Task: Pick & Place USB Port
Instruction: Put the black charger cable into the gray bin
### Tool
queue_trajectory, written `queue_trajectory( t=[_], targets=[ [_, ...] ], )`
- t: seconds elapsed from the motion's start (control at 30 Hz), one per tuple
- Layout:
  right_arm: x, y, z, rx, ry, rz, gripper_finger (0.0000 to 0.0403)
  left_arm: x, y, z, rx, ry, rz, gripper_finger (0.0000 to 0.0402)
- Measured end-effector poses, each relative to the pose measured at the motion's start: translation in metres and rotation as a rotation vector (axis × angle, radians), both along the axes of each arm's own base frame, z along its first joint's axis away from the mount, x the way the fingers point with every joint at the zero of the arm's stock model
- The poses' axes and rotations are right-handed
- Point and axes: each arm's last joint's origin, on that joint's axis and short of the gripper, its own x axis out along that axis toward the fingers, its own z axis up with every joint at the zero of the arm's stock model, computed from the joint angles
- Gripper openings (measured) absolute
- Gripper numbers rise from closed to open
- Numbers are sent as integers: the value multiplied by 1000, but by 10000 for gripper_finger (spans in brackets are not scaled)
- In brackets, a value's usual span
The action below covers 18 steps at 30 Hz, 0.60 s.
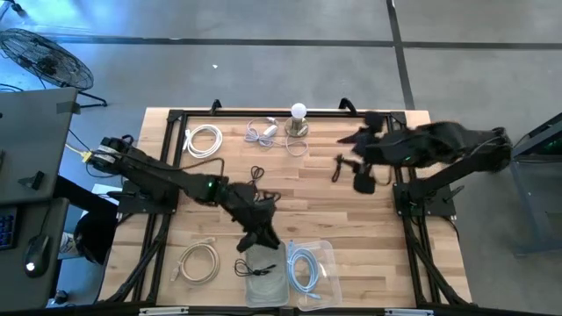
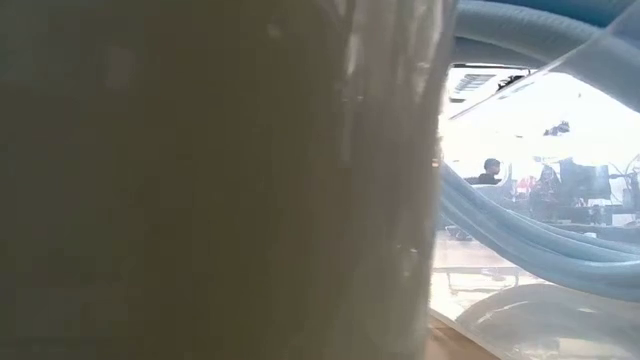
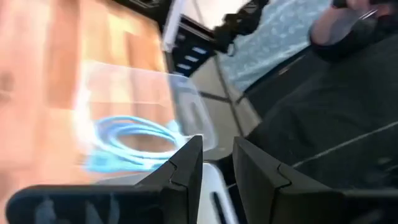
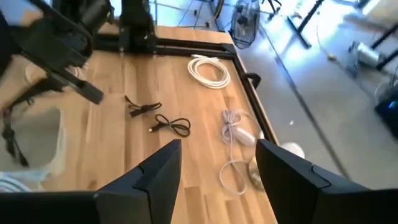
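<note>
My left gripper hangs over the near middle of the table, high above a thin black cable. That cable lies on a grey tray. A narrow gap shows between the left fingers, with nothing in it. In the clear tray beside it, a coiled blue cable rests. My right gripper is moving, part open, raised over the table's right far part, and holds nothing.
Loose black cables lie mid-table. A white coil, a white charger with its cord and a bulb sit along the far edge. Another white cable lies near left. The tray wall and blue cable block the low view.
</note>
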Motion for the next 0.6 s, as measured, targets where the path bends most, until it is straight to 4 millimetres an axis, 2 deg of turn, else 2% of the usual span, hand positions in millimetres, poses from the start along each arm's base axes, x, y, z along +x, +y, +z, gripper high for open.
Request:
queue_trajectory(
  t=[0.13,0.33,0.47,0.6],
  targets=[
    [-17,-14,2,84,1,-99,199,5,25,21,130,-20,38,88],
    [-30,-40,-11,217,97,-373,199,2,68,49,423,40,140,88],
    [-34,-57,-18,304,126,-568,199,-8,96,57,627,172,238,88],
    [-34,-67,-22,381,132,-653,199,-13,117,63,763,215,289,88]
  ],
)
